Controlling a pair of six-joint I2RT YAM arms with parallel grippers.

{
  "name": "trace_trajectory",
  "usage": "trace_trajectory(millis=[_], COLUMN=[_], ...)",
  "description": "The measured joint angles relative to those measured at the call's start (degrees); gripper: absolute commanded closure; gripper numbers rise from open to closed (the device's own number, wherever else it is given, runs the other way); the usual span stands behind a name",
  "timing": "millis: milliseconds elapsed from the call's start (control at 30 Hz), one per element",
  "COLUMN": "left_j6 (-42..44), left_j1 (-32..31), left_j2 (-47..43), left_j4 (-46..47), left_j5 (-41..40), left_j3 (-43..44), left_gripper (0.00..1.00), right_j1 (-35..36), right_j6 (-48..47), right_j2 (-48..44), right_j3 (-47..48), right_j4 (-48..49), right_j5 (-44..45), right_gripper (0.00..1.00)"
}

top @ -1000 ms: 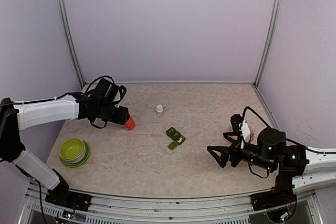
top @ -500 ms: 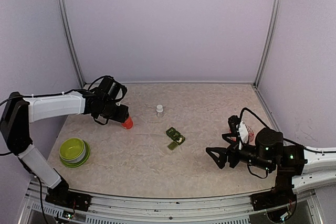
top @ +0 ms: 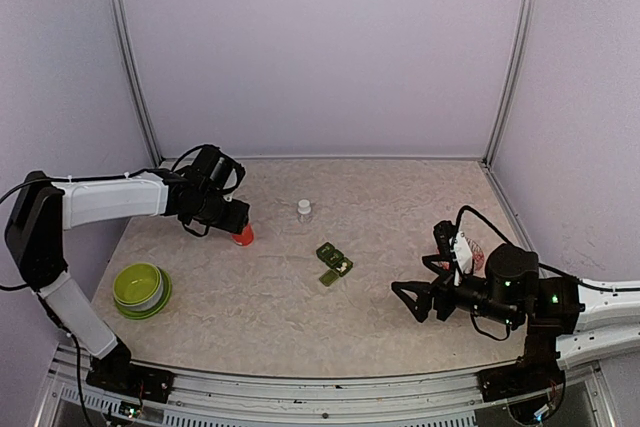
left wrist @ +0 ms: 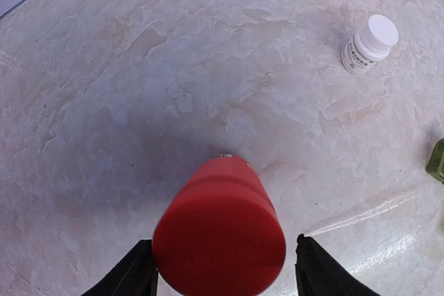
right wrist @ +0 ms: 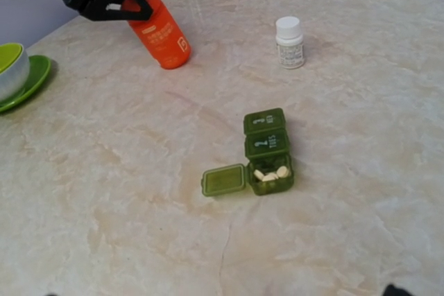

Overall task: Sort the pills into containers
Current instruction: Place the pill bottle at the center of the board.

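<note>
A: Right, where do the containers (top: pixel 335 264) sit versus the fingers?
B: Well apart from both. In the top view the left gripper (top: pixel 238 229) is far to the strip's left and a bit further back. The right gripper (top: pixel 402 299) is off to the strip's right, nearer the arm bases, and aimed toward it. Nothing touches the strip.
A: Finger state?
B: On the left, the fingers (left wrist: pixel 135 272) straddle the top of the red bottle (left wrist: pixel 218 230), parted slightly wider than it. A thin gap shows on one side. The other side is touching or just beside it, can't tell which. It doesn't look clamped. On the right they're spread wide with nothing between them.
A: The strip itself?
B: It lies flat on the table (right wrist: pixel 361 192), three joined compartments. The end one nearest the right wrist camera is open, with its lid (right wrist: pixel 224 179) flipped out sideways and pale pills (right wrist: pixel 270 173) inside. The other two are shut.
A: Any writing?
B: White print on both shut lids, too small to read. The red bottle has a side label with a white mark, unreadable. The white bottle (right wrist: pixel 289 41), near the strip's far end, has a printed label, also unreadable.
A: Anything else?
B: A lime-green bowl (top: pixel 140 289), far left of the strip and nearer the bases.
</note>
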Motion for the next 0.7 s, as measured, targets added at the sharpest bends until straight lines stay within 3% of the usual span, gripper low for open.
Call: trace_trajectory(millis=[300,533,700], left_j6=[0.0,-0.3,-1.0], left_j1=[0.0,-1.1,-6.5], left_j2=[-0.1,-6.0,-14.3], left_j4=[0.1,2.8,7.0], left_j5=[-1.8,-2.4,-1.8], left_j3=[0.0,-1.6,-5.6], left_gripper=[0.02,0.01,0.01], right_j1=[0.0,0.0,0.0], right_j6=[0.0,0.0,0.0], right_j2=[0.0,0.6,2.3], right_j3=[0.0,0.0,0.0], right_j4=[0.1,0.5,1.6], right_j5=[0.0,0.0,0.0], right_gripper=[0.0,0.0,0.0])
